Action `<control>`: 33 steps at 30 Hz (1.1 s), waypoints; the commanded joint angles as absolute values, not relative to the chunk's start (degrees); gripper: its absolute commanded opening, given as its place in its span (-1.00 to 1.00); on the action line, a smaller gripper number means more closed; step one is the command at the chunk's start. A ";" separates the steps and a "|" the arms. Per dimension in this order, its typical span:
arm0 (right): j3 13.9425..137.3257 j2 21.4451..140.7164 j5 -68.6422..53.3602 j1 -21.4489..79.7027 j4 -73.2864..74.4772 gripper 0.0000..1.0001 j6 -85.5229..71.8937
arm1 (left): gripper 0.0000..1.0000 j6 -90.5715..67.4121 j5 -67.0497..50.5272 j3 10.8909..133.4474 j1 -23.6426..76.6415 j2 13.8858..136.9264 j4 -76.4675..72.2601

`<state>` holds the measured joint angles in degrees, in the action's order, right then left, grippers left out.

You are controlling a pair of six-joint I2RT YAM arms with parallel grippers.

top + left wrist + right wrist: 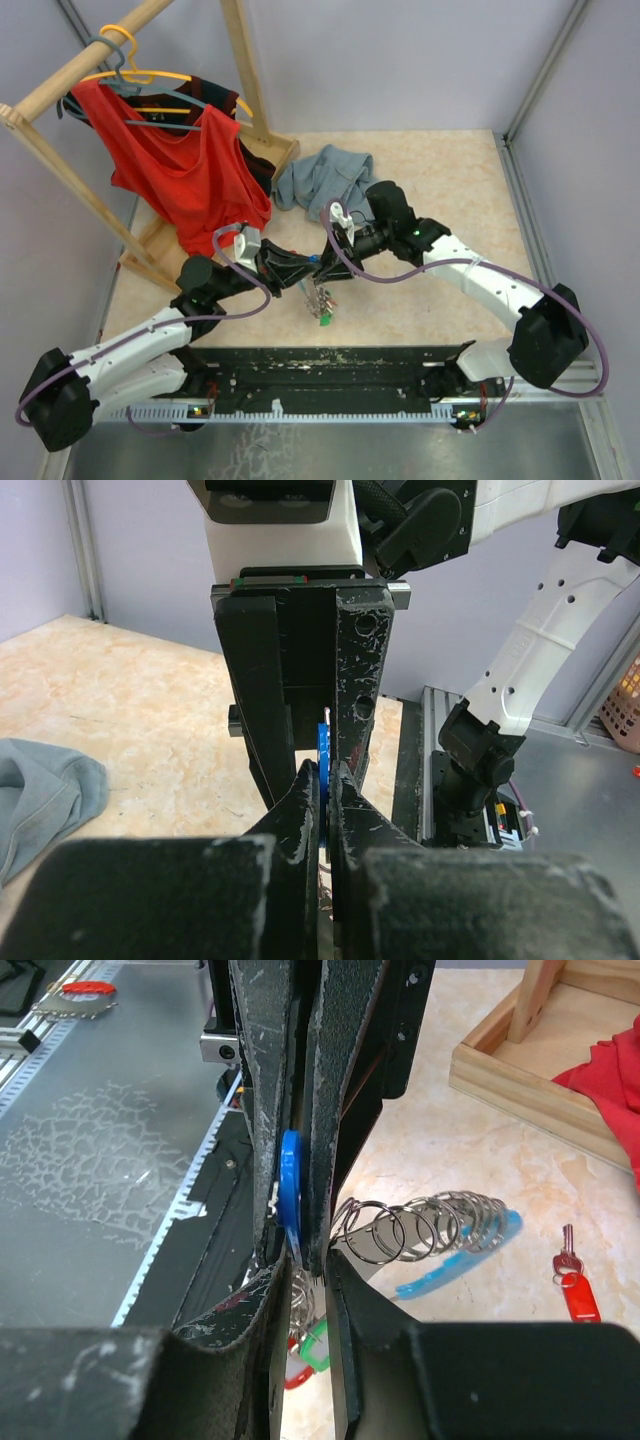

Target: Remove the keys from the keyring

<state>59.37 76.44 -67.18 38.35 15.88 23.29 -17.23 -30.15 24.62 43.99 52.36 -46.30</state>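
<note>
The left pincer [322,780] is closed tight, and its two fingers press on the flat head of the blue key [289,1185]. The right pincer [305,1268] meets it tip to tip from the opposite side. Its fingers stand a narrow gap apart around the same bunch, but I cannot tell if they really grip something.

Both pincers hold the bunch above the bench [430,180], near its middle and a little to the near side. The keyring [455,1265] hangs just beside the right pincer. Its silvery chain of rings [420,1222] runs from the fingers to the light blue part of the loop. Below the pincers hang more keys, among them one with a green head [325,319].

One red key [573,1285] lies alone on the bench, near the light blue end of the keyring but apart from it.

On the far side of the pincers lies a grey-blue cloth [320,175]. At the far left stands a wooden rack [60,165] with a red garment [190,175] on a hanger.
</note>
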 commanded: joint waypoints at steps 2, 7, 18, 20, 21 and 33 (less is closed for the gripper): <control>63.01 73.92 -68.54 38.09 14.06 -0.59 21.93 | -1.00 -17.96 -30.67 25.84 44.03 52.87 -50.60; 63.04 73.84 -68.60 38.07 14.12 -0.61 21.89 | -1.00 -18.16 -30.89 25.91 44.03 53.17 -50.80; 62.99 73.92 -68.54 37.86 15.24 -0.80 23.53 | -1.00 -18.12 -30.49 25.47 44.03 52.07 -50.70; 62.98 73.91 -68.58 37.80 15.37 -0.72 23.64 | -1.00 -18.04 -30.56 25.41 44.02 51.95 -50.76; 62.97 73.93 -68.62 37.79 15.38 -0.71 23.69 | -1.00 -18.10 -30.47 25.38 44.03 51.88 -50.80; 62.62 74.09 -68.26 37.84 15.29 -0.60 23.91 | -1.00 -18.30 -30.29 24.80 44.03 51.31 -51.32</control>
